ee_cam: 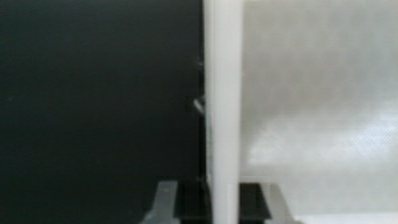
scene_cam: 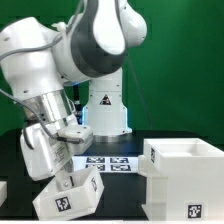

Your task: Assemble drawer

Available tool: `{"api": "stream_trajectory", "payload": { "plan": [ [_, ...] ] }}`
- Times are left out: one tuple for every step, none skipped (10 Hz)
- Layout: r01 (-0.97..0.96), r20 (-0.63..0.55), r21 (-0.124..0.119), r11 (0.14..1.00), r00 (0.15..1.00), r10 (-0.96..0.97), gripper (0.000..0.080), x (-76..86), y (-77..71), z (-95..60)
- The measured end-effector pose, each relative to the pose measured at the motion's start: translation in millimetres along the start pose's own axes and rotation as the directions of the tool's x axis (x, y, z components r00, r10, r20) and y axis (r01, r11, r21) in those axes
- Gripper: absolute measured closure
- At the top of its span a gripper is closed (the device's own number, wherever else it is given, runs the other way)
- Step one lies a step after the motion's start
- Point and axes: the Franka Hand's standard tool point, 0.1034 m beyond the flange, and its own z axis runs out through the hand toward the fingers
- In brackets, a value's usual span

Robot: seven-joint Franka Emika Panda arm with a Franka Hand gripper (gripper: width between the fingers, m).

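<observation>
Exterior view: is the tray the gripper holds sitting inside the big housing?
No, the tray hangs tilted in the gripper, apart from the housing on the exterior view's right.

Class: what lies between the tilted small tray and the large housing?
In the exterior view, only bare black table separates the small tray from the large housing. The marker board lies just behind that gap.

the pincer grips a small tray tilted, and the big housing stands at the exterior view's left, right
No: the housing stands at the exterior view's right, as the exterior view shows. The pincer does grip a small tray, tilted.
</observation>
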Motion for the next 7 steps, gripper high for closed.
{"api": "stream_trajectory", "payload": {
  "plan": [
    [0.027, 0.004, -0.005, 1.000, 1.000, -0.027, 0.0761, -1.1, 0.6, 0.2],
    [0.027, 0.004, -0.006, 1.000, 1.000, -0.027, 0.0761, -0.7, 0.7, 0.4],
    [0.033, 0.004, -0.007, 0.999, 0.999, -0.033, 0.0582, -1.2, 0.9, 0.9],
    [0.074, 0.004, -0.007, 0.997, 0.997, -0.074, 0.0445, -1.2, 0.9, 0.9],
    [0.112, 0.020, -0.022, 0.993, 0.994, -0.111, 0.0445, -3.8, 0.8, -1.0],
    [0.173, 0.045, -0.024, 0.985, 0.984, -0.171, 0.0264, -7.7, -2.5, -9.8],
    [0.264, 0.068, -0.016, 0.965, 0.963, -0.262, 0.0181, -13.8, -5.8, -22.1]
  ]
}}
